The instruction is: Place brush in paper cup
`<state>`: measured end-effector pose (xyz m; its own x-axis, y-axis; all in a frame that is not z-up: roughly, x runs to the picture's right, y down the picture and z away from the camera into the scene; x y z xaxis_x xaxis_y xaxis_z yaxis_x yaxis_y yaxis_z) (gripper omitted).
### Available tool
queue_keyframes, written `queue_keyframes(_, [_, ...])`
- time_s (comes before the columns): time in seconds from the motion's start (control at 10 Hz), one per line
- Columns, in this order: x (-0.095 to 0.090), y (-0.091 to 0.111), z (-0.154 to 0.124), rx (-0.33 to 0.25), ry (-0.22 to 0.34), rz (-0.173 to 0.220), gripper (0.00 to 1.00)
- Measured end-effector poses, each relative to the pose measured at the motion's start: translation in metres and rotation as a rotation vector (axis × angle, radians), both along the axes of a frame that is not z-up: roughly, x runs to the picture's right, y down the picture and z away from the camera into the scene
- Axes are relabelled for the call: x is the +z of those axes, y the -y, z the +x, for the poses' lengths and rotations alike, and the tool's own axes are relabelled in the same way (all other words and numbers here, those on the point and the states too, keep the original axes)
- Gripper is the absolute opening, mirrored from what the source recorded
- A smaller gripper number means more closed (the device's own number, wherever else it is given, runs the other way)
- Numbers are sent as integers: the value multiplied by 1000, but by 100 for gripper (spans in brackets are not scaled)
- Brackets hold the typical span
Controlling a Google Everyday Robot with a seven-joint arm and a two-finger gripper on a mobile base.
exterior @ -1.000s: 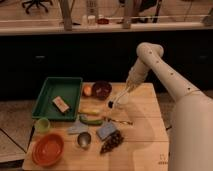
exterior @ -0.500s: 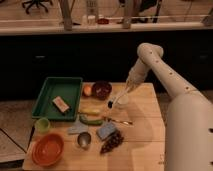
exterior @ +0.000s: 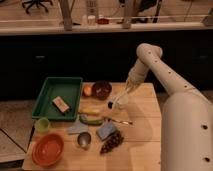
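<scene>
The brush (exterior: 118, 99) has a white handle and a dark head (exterior: 110, 105). It hangs tilted, head down to the left, over the right middle of the wooden table (exterior: 145, 130). My gripper (exterior: 128, 90) is at the end of the white arm reaching down from the upper right, and it is opening at the upper end of the handle. The small white paper cup (exterior: 123, 103) stands on the table just below the gripper. The brush crosses its left rim, and the dark head sits just outside the cup on the left.
A green tray (exterior: 50, 87) holding a small block lies at the left. A dark bowl (exterior: 101, 90), an orange fruit (exterior: 88, 90), a banana (exterior: 90, 111), a thin metal utensil (exterior: 119, 121), a light green cup (exterior: 42, 125), an orange bowl (exterior: 48, 149), a metal cup (exterior: 83, 140), a blue sponge (exterior: 106, 131) and grapes (exterior: 112, 142) fill the table.
The gripper with the brush has stayed in place over the paper cup. The other things on the table have not moved.
</scene>
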<state>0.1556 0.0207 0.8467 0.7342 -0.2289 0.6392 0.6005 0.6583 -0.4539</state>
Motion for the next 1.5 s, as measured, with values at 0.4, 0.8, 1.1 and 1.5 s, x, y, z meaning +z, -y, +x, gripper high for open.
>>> queue_keyframes(0.4, [0,-1,0,-5,13,-2,80])
queue_keyframes(0.8, [0,0,-1,-11,27,-2,80])
queue_keyframes(1.1, [0,-1,1,-12,28,-5,80])
queue_keyframes(1.5, [-1,-2,-2,-15,35,-2,80])
